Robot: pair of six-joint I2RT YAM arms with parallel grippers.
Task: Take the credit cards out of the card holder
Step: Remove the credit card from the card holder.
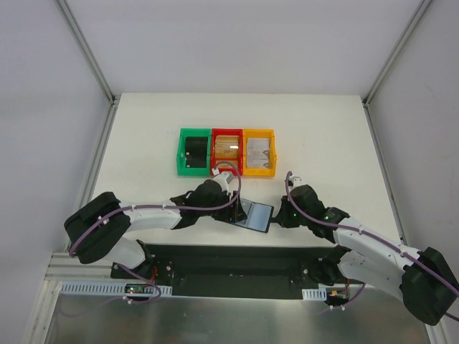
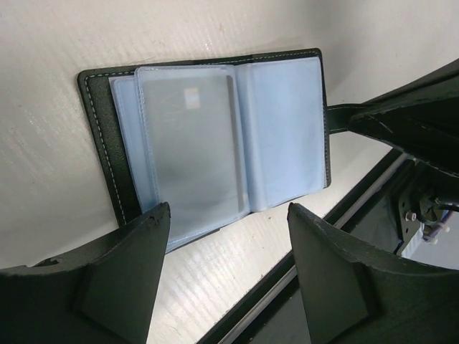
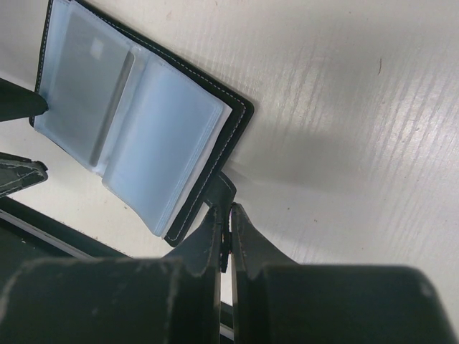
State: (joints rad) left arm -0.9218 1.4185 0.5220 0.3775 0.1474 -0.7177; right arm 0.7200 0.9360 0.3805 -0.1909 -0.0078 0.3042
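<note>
The holder lies open and flat on the table, inner panels up, its long axis running from one gripper to the other. Your right gripper is at the holder's right end, jaws pinched tight on the tab, which pins that end down. Your left gripper hangs released at the holder's left end, jaws spread, with nothing between them; its fingers stand just short of the holder's near-left edge. One pale card shows through the clear sleeve on the holder's left panel, the half nearer the left gripper, so that arm is the one placed to draw it. Which edge of the sleeve is open cannot be told from these views; check that before you commit to a pull direction. The sleeve looks thin and slick, and the card may slip on a shallow grip. Room is tight on the holder's near side, where a black base plate runs along the table edge. Beyond the holder sit three bins, two of them with a card-like item inside.
</note>
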